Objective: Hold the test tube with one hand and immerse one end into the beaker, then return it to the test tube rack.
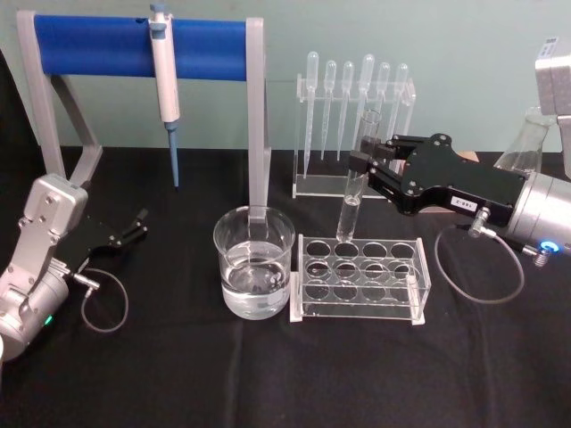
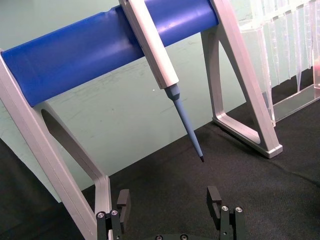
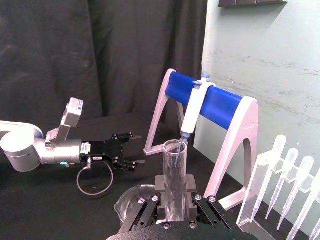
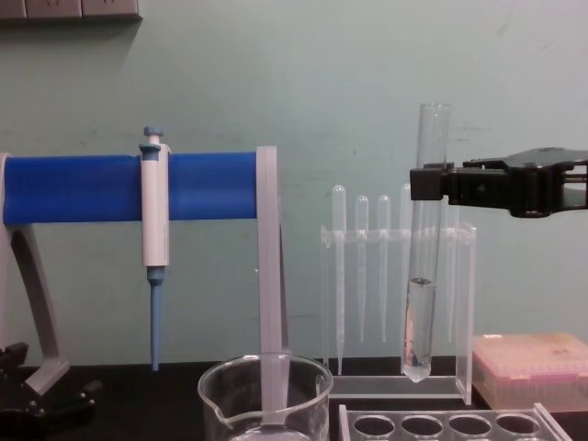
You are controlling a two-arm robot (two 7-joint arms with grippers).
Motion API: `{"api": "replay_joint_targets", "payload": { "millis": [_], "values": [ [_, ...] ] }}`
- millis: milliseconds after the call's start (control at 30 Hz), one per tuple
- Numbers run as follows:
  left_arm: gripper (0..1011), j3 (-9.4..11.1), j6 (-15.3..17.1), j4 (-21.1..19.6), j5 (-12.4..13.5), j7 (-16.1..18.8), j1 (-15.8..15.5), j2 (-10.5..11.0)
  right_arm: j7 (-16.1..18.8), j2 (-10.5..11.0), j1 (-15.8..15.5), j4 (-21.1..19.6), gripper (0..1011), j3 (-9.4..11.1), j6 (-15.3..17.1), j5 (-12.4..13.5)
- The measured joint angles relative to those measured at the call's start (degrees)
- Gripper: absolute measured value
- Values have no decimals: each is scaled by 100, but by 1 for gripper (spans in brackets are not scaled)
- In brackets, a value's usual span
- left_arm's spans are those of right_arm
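While the right gripper is clamped on the upper part of the test tube, the tube hangs upright beneath its fingers. Some clear liquid stands in the tube's lower part, and its round bottom is clear above the back row of the test tube rack, which sits directly below the gripper. The beaker, part filled with water, stands lower than the gripper and out past its fingertips, just beside the rack. I take the step in hand to be the carry between rack and beaker, though which way it is bound cannot be told from this pose. Either way, the tube should stay plumb and its bottom should ride higher than both rims. The sideways travel should be finished before any descent begins. Over the beaker, centre the tube on the wide mouth, sink it straight and slowly, and stop short of the glass floor. Over the rack, line the tube up with one hole first, since a slanted entry would knock the rim. The left gripper, fingers apart, lies low on the table beyond the beaker, well away.
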Motion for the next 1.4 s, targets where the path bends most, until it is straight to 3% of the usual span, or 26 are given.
{"api": "replay_joint_targets", "payload": {
  "millis": [1400],
  "values": [
    [1000, 0, 0, 0, 0, 0, 0, 0, 0, 0, 0, 0, 222, 0, 0, 0]
  ]
}}
